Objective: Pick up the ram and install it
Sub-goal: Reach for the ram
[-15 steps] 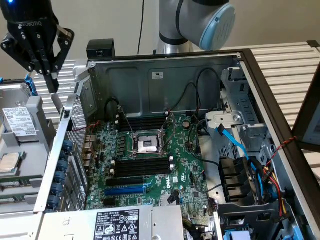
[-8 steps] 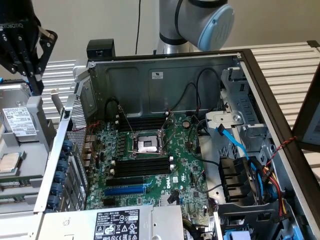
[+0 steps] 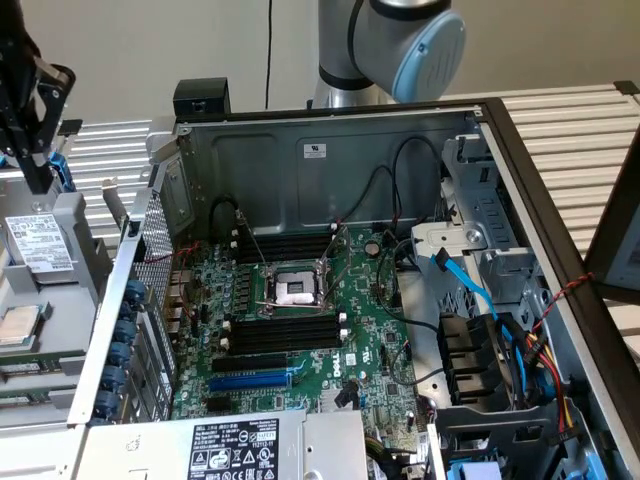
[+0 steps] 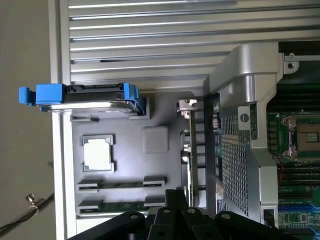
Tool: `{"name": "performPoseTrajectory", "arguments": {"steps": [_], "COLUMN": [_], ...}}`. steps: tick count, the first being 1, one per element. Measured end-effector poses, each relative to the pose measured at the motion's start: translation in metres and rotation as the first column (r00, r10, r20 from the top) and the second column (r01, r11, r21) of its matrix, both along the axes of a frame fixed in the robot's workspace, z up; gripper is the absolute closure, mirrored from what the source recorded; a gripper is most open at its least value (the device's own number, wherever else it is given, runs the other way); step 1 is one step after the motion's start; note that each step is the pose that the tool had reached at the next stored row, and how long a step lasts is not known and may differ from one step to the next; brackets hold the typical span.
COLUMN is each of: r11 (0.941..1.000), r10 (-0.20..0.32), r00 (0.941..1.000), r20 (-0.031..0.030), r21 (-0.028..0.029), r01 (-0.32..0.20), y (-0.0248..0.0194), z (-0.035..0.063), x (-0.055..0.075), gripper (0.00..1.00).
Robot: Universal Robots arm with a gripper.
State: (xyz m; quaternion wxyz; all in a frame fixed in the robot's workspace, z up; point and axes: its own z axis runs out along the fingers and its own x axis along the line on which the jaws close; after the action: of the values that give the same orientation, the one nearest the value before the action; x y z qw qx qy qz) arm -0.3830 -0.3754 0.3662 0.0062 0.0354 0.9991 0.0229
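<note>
Nearest the wrist camera we saw one black gripper, its fingers pressed fully together with nothing between them. Just beside it, on one flat grey tray, lay two long, thin green circuit-board ram sticks, parallel to each other, each set between a pair of grey end clips. The second stick lay one row farther from the gripper. Beyond them on the tray sat one square silver processor chip, one rounded grey square pad and one hard drive in a bright blue plastic caddy.

In the exterior view, the gripper hung over this tray at the exterior view's left, outside the one open grey metal computer case, so the sticks lay below it and well apart from the board. Inside the case lay one green motherboard with one metal-framed processor socket, two banks of long black memory slots, one on either side of the socket, and one long blue expansion slot.

We saw three white labels: on the power supply, the case's back wall and the hard drive. All of their print was too small to read. Farthest back stood the one grey robot arm with a pale blue cap.
</note>
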Motion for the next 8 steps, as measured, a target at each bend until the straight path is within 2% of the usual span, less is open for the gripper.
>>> {"name": "performPoseTrajectory", "arguments": {"steps": [4,8], "r11": [1.0000,0.9998], "r10": [0.003,0.020], "r00": [1.0000,0.9998], "r20": [-0.0001,0.0001], "r21": [0.0000,0.0032], "r01": [-0.003,-0.020], "y": [0.0000,0.0000], "z": [-0.0006,-0.0022], "x": [-0.018,-0.028], "gripper": [0.90,0.90]}}
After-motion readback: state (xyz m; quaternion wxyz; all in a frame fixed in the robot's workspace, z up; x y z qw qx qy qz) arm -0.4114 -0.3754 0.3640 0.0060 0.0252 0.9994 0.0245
